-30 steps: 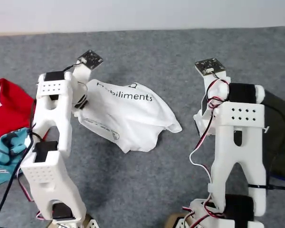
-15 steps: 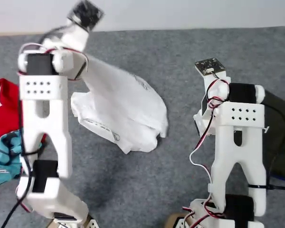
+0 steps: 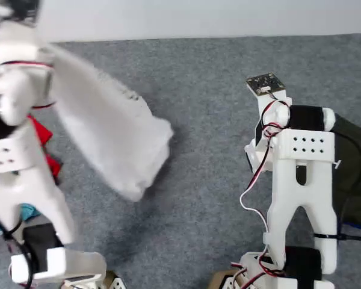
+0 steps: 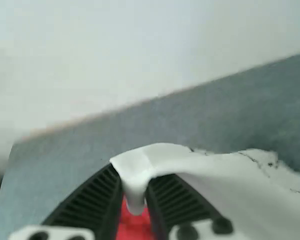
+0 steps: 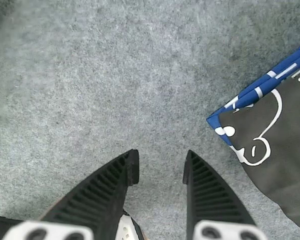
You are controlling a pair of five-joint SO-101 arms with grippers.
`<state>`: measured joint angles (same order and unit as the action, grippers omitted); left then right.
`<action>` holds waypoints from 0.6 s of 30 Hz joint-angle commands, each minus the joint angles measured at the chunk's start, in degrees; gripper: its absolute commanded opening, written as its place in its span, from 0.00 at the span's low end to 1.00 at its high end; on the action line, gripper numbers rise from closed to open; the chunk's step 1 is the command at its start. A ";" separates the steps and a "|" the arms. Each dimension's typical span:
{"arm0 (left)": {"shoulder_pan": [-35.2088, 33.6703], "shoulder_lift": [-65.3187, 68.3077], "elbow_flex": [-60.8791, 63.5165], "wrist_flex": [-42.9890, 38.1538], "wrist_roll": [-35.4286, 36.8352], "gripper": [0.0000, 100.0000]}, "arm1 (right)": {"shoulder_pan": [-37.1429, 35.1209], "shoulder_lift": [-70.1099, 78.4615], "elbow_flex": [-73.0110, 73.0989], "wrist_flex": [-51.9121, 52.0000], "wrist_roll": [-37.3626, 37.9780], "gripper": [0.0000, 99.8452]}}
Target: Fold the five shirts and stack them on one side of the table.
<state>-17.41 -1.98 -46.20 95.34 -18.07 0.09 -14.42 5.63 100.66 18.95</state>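
White cloth is pinched tight between the black ribbed jaws of the left gripper point(image 4: 135, 200). It is one bunched edge of the soft white shirt point(image 3: 111, 135) with dark print on it.

A second ago this shirt lay in a crumpled heap on the fuzzy grey table point(image 3: 216, 90), right by the gripper. Since then the left arm has swung up and back. Now the shirt hangs down from the gripper in a long slanting sheet, and most of it is off the table. Its low end is too blurry to tell if it touches the table.

Down below the raised gripper, next to the left arm, sit a crumpled red shirt point(image 3: 41, 133) and a striped teal shirt point(image 3: 24, 212). They are not folded.

The right gripper point(image 5: 157, 175) has stayed where it was. Its jaws are spread apart with nothing between them, and they point at bare grey table. Just beside it lies a flat dark shirt point(image 5: 270, 145) with a blue edge and a white drawing.

The lift is likely meant to shake the white shirt loose, so it can be laid out flat and folded. The job looks far from done, since several shirts are left to fold.
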 commanded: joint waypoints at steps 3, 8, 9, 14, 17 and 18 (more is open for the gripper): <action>-18.46 3.08 4.18 3.43 -2.46 0.00 | -4.09 -1.54 -3.78 -1.36 0.62 0.16; -31.30 11.96 12.09 3.43 -2.55 0.00 | -11.91 1.98 -4.22 -4.53 0.62 0.16; -33.23 13.98 13.23 3.43 -2.55 0.00 | -13.76 3.65 -4.84 -4.53 0.62 0.16; -40.35 23.74 14.90 3.43 -2.29 0.00 | -21.76 13.67 -13.19 -4.44 0.53 0.16; -42.90 27.60 14.55 3.43 -2.29 0.00 | -26.77 20.44 -20.66 -3.82 0.26 0.16; -43.60 28.40 14.20 3.43 -2.29 0.00 | -28.79 22.64 -22.95 -3.21 0.18 0.16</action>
<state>-58.73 25.54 -31.08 98.42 -20.00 -23.91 4.22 -9.14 96.97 18.95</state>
